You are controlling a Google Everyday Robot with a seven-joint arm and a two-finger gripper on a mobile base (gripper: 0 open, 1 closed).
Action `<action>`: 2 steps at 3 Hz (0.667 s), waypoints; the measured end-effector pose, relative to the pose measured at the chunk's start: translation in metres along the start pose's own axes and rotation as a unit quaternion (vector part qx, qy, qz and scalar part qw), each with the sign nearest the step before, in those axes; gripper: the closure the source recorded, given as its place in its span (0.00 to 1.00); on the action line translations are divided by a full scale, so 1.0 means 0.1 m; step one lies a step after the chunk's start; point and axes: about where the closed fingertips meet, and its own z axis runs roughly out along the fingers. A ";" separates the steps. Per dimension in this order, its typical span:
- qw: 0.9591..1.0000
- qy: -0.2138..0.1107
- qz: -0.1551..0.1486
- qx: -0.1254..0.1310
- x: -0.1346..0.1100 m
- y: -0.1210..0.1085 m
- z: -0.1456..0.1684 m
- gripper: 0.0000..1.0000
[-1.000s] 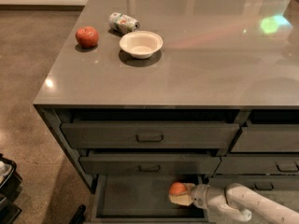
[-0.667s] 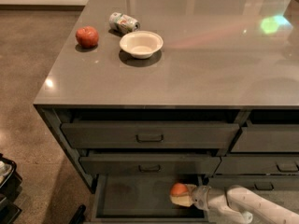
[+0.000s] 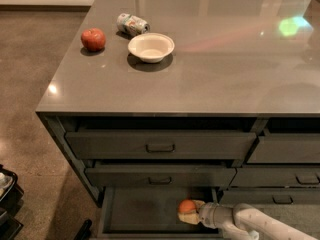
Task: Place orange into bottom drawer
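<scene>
Below the front edge of the table (image 3: pixel 225 79), the claw (image 3: pixel 189 213) gripped the orange (image 3: pixel 186 205) inside the open bottom drawer (image 3: pixel 142 209); letting go seemed due next.

My gripper (image 3: pixel 192 215) sits low, under the front of the grey countertop (image 3: pixel 225 74). High above it and off to its left, I see a white bowl (image 3: pixel 151 47). A can (image 3: pixel 133 24) lies just beyond the bowl, and a red apple (image 3: pixel 93 39) sits farther left.

On countertop (image 3: pixel 225 74): one apple (image 3: pixel 93 39), one can (image 3: pixel 132 24), one bowl (image 3: pixel 151 47). In bottom drawer (image 3: pixel 140 211): one orange (image 3: pixel 186 205), one gripper (image 3: pixel 189 217) right at it.
</scene>
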 end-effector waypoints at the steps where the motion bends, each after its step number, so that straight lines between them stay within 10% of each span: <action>1: 1.000 0.012 -0.002 -0.005 0.18 -0.04 0.24 1.00; 2: 0.999 0.032 -0.003 -0.012 0.34 -0.07 0.46 1.00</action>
